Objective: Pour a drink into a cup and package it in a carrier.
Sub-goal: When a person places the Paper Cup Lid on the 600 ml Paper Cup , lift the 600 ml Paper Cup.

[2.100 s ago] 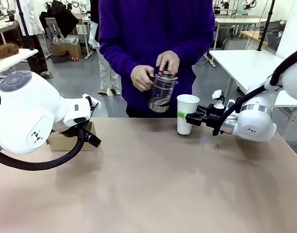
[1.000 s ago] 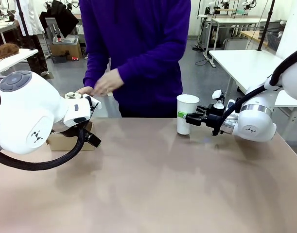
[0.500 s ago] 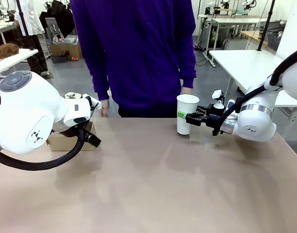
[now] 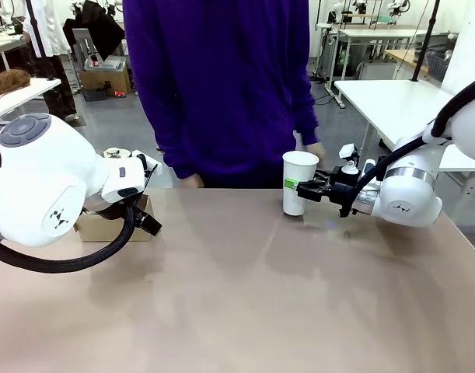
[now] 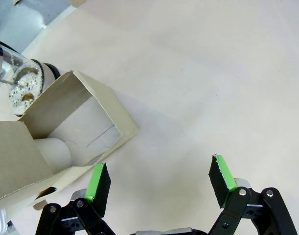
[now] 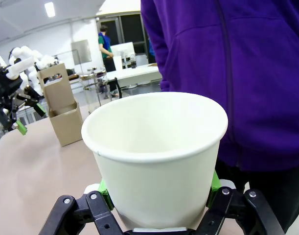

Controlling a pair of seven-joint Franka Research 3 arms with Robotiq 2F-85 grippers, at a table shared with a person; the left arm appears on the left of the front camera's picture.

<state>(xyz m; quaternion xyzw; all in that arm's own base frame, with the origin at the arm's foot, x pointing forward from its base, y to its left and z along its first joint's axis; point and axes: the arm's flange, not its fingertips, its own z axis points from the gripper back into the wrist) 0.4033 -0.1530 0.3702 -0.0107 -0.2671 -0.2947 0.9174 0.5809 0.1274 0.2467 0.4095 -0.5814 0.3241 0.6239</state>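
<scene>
The white paper cup [image 4: 299, 182] stands uncovered, without a lid, at the table's far right-centre, and my right gripper [image 4: 298, 187] is shut on its lower half. In the right wrist view the cup [image 6: 155, 147] sits between the green pads [image 6: 105, 188]; its inside looks white and no liquid shows. My left gripper [image 5: 159, 166] hangs open over bare table beside the brown cardboard carrier [image 5: 71, 128]. The glass pitcher [image 5: 16, 84] with metal bands stands just behind the carrier and shows just specks of residue. The carrier [image 4: 105, 225] is mostly hidden behind my left arm.
A person in a purple top stands at the far edge. One hand [image 4: 313, 151] hangs close behind the cup, the other [image 4: 192, 180] at the table's edge. The carrier [image 6: 62, 111] with its handle tab shows far off in the right wrist view.
The person set the pitcher down beside the carrier at the left, then straightened up and stepped back toward the cup. Neither arm has moved.
</scene>
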